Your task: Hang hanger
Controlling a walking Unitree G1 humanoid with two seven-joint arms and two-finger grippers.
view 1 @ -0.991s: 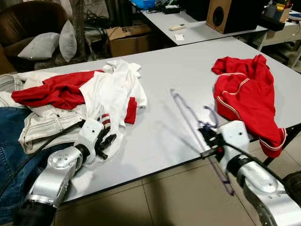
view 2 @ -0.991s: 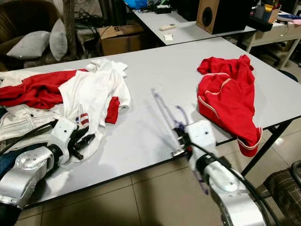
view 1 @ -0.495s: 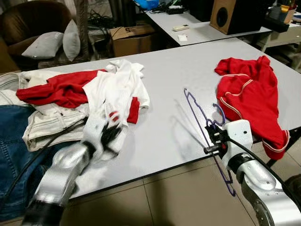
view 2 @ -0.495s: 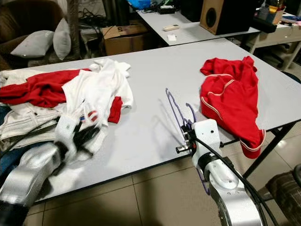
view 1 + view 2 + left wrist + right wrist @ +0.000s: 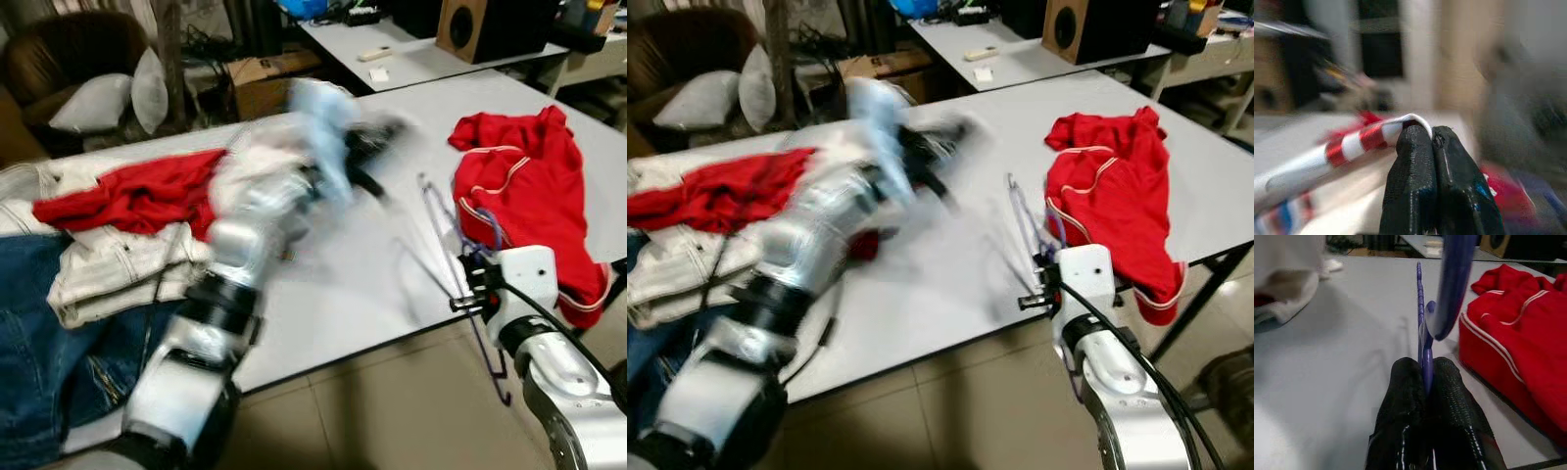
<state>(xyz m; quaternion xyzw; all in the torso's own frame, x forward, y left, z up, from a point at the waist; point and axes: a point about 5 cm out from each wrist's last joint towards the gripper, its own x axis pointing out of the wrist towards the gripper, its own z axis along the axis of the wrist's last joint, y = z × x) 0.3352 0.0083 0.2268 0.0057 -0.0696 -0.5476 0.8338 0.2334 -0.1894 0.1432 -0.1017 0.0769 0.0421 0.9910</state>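
The right gripper (image 5: 1426,377) pinches the purple hanger (image 5: 443,240) above the table (image 5: 392,147) edge; the left gripper (image 5: 1431,134), raised and blurred, clamps the white shirt (image 5: 1356,142).

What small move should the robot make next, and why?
Probably bring the white shirt, pinched in the left gripper, across toward the purple hanger clamped in the right gripper, because the two are held apart above the table.
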